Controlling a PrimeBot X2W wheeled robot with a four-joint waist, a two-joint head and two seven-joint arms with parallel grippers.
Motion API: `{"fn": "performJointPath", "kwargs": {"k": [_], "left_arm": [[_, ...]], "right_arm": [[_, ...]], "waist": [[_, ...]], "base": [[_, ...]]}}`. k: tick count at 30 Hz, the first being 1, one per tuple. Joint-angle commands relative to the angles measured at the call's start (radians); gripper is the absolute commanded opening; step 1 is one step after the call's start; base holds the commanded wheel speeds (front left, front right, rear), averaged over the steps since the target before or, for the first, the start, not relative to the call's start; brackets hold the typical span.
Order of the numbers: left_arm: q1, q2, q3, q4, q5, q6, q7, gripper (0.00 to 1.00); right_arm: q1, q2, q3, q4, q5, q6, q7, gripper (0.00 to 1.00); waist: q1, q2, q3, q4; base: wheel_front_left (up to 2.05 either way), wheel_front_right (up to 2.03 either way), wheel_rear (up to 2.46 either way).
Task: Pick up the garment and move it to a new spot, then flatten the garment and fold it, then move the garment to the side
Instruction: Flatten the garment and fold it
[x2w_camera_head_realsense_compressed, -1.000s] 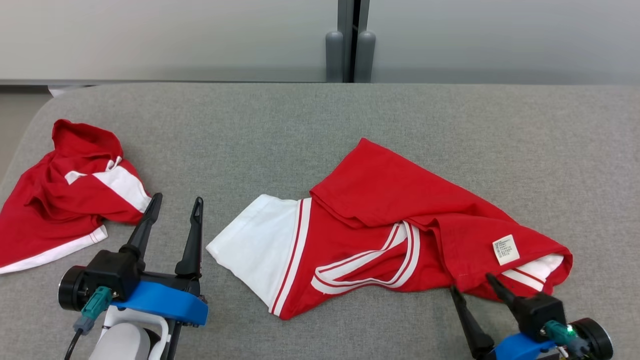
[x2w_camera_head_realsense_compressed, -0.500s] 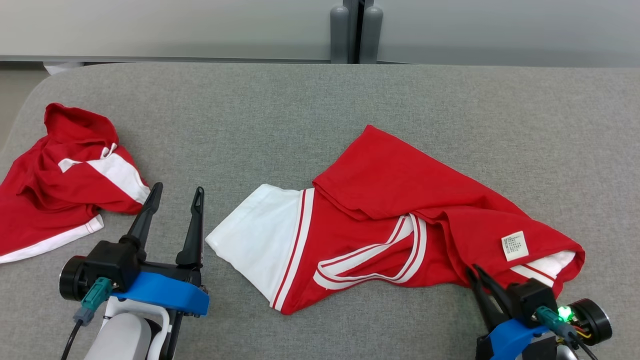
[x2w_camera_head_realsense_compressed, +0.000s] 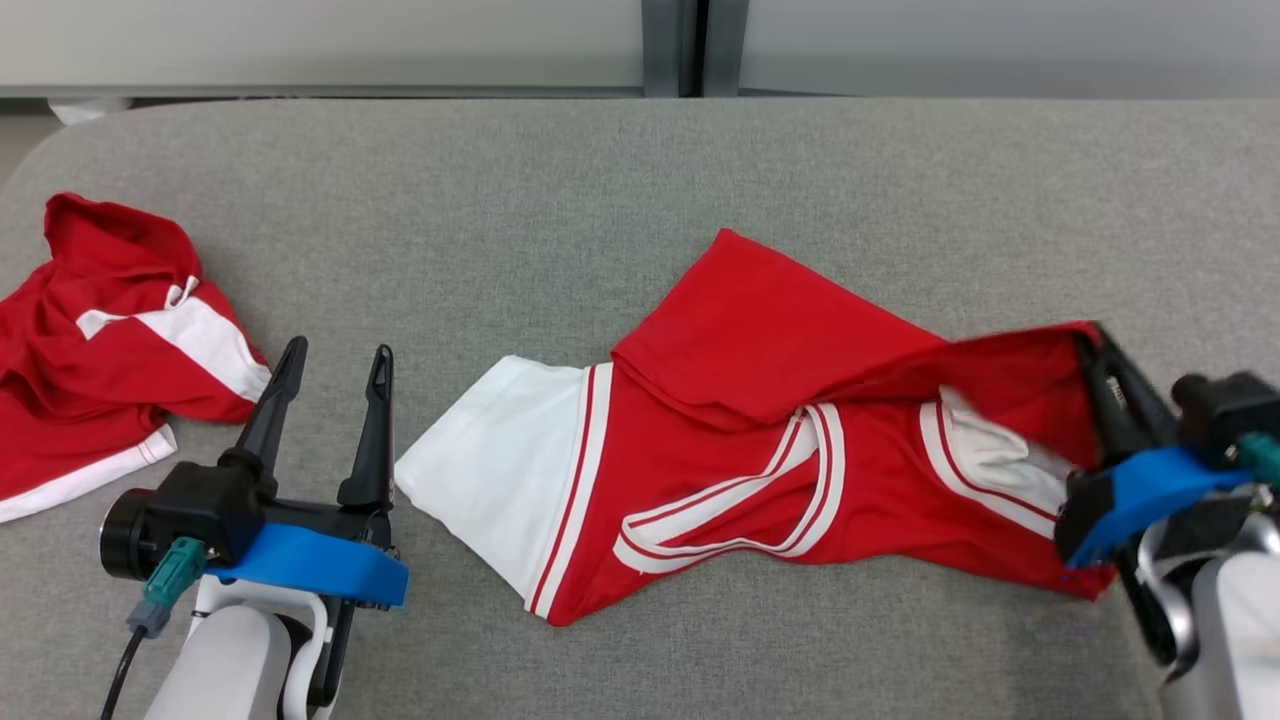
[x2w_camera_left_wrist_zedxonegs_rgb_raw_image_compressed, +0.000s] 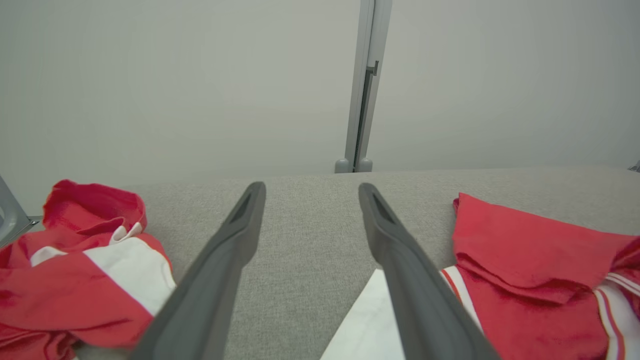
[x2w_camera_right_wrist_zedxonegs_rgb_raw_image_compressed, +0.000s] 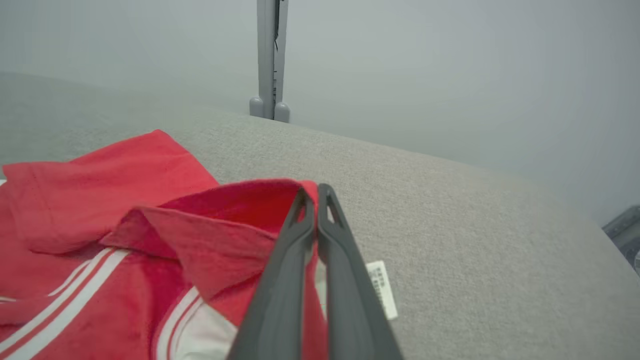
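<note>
Garment: crumpled red-and-white cloth garment (x2w_camera_head_realsense_compressed: 760, 440), sprawled mid-way along the grey fabric-covered counter (x2w_camera_head_realsense_compressed: 500, 200), right hem raised.
Right pincer (x2w_camera_right_wrist_zedxonegs_rgb_raw_image_compressed: 312, 197): clamped tight on that raised red hem, near the counter's right end.
Left pincer (x2w_camera_head_realsense_compressed: 338, 355): spread wide, holding nothing, above the counter's near-left part.
Spare: second crumpled red-and-white top (x2w_camera_head_realsense_compressed: 90, 340), at the counter's left end.

red garment (x2w_camera_head_realsense_compressed: 760, 345) with white stripes, grey surface (x2w_camera_head_realsense_compressed: 500, 200)

right pincer (x2w_camera_right_wrist_zedxonegs_rgb_raw_image_compressed: 313, 196): was open, now clamped | garment (x2w_camera_head_realsense_compressed: 760, 340) edge: lifted, turned back
</note>
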Motion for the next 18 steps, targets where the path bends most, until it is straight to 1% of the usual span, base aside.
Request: {"fn": "performJointPath", "kwargs": {"k": [1, 6, 10, 13, 14, 15, 16, 18], "left_arm": [[-0.018, 0.002, 0.004, -0.003, 0.002, -0.001, -0.004, 1.00], [-0.038, -0.006, 0.001, -0.010, 0.008, -0.008, -0.004, 1.00], [-0.052, -0.012, 0.000, -0.009, 0.011, -0.015, -0.004, 1.00], [-0.058, -0.016, 0.006, -0.010, 0.017, -0.019, -0.004, 1.00], [-0.057, -0.016, 0.009, -0.009, 0.018, -0.020, -0.005, 1.00], [-0.055, -0.017, 0.011, -0.007, 0.019, -0.020, -0.004, 1.00], [-0.051, -0.018, 0.012, -0.006, 0.020, -0.020, -0.005, 1.00], [-0.032, -0.023, 0.015, -0.001, 0.025, -0.019, -0.005, 1.00]], "right_arm": [[-0.023, -0.007, -0.007, 0.016, -0.002, 0.000, 0.002, 0.00], [-0.157, -0.033, -0.104, 0.191, -0.003, 0.000, -0.007, 0.00], [-0.227, -0.049, -0.211, 0.324, -0.013, 0.000, -0.033, 0.00], [-0.259, -0.055, -0.271, 0.406, -0.015, 0.000, -0.066, 0.00], [-0.264, -0.048, -0.286, 0.423, -0.019, 0.000, -0.077, 0.30], [-0.269, -0.039, -0.300, 0.436, -0.015, 0.000, -0.087, 0.81], [-0.271, -0.038, -0.304, 0.446, -0.022, 0.000, -0.098, 1.00], [-0.245, -0.019, -0.310, 0.450, -0.021, 0.000, -0.143, 1.00]], "waist": [[-0.0001, -0.0001, 0.010, 0.004], [-0.0001, -0.0001, 0.050, 0.017], [-0.0001, -0.0001, 0.072, 0.032], [-0.0001, -0.0001, 0.079, 0.035], [-0.0001, -0.0001, 0.079, 0.034], [-0.0001, -0.0001, 0.078, 0.032], [-0.0001, -0.0001, 0.074, 0.029], [-0.0001, -0.0001, 0.057, 0.021]], "base": [[0.00, 0.00, 0.00], [0.00, 0.00, 0.00], [0.00, 0.00, 0.00], [0.00, 0.00, 0.00], [0.00, 0.00, 0.00], [0.00, 0.00, 0.00], [0.00, 0.00, 0.00], [0.00, 0.00, 0.00]]}}
